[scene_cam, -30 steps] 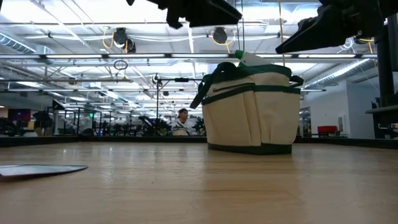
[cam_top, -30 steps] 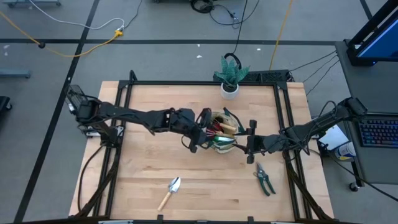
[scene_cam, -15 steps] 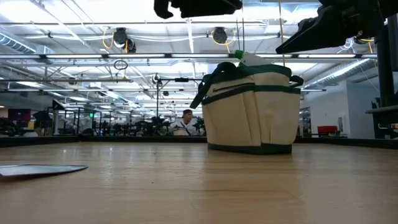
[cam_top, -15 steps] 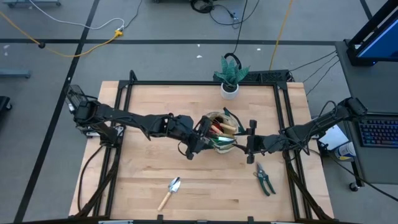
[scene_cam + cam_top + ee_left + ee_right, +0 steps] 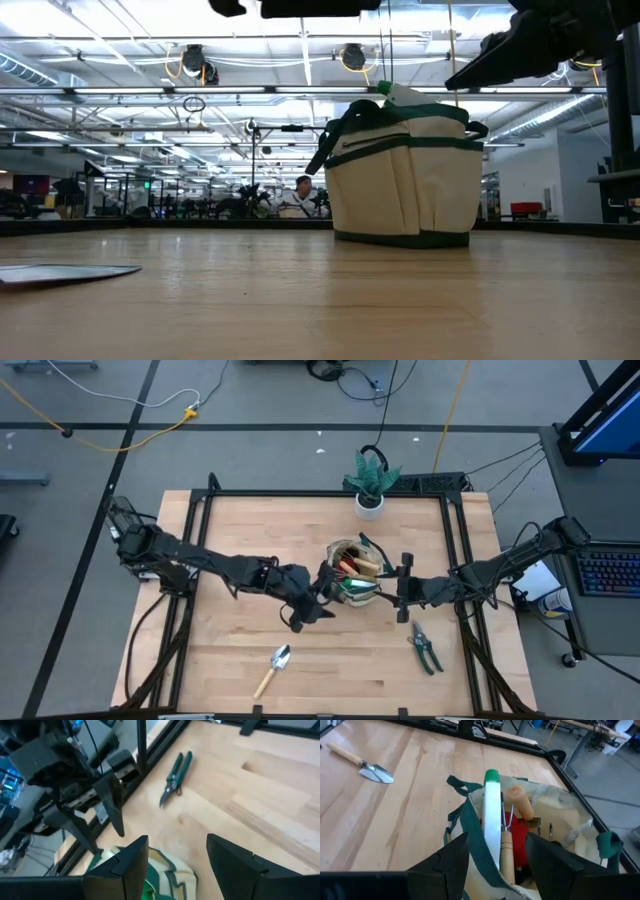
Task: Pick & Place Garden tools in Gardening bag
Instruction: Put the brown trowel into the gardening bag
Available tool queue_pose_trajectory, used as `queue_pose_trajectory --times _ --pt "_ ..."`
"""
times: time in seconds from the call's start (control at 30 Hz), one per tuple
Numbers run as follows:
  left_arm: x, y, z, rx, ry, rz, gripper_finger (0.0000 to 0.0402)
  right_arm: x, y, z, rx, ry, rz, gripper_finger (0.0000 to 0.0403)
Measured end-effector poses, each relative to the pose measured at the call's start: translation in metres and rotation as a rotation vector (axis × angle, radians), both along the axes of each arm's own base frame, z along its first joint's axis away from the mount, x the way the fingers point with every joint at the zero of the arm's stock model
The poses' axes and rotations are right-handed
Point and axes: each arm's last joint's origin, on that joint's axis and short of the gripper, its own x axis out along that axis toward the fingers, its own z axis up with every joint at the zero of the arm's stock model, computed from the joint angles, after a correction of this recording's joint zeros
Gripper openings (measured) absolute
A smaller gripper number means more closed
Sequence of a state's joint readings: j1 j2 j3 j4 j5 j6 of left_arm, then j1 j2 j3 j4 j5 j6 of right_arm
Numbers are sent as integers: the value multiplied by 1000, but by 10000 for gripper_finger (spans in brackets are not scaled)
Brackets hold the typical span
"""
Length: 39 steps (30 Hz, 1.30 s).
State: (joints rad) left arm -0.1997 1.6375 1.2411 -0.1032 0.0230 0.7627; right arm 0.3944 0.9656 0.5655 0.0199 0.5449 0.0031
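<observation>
Left gripper (image 5: 318,607) backed off gardening bag (image 5: 352,572), fingers spread, empty; right gripper (image 5: 393,589) beside bag, likely open; bag's contents partly hidden.

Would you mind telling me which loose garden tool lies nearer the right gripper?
The dark green-handled pruning shears, just beside the right gripper; the wooden-handled metal trowel lies farther off.

You look straight down on the whole tabletop (image 5: 240,650) from above; low, you sit level at its surface. Both wrist cameras peer close; all share the bag (image 5: 405,170).
</observation>
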Motion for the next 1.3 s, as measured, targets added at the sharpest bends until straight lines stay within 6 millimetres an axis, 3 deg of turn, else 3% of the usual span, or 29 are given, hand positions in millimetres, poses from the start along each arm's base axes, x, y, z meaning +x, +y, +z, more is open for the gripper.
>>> queue_pose_trajectory --times 0.13,0.37,0.67,0.93,1.3 --pt "-11 -5 4 22 41 78 207 0 0 -1 1 7 -1 183" --pt "-46 -11 35 -74 73 142 207 0 2 -1 53 8 33 183" --pt "-79 0 57 -216 131 252 207 -2 6 -1 131 7 47 183" --pt "-81 1 39 -241 233 313 207 -4 17 -5 309 34 95 183" --pt "-79 0 0 -336 225 366 207 3 30 -33 608 269 79 183"
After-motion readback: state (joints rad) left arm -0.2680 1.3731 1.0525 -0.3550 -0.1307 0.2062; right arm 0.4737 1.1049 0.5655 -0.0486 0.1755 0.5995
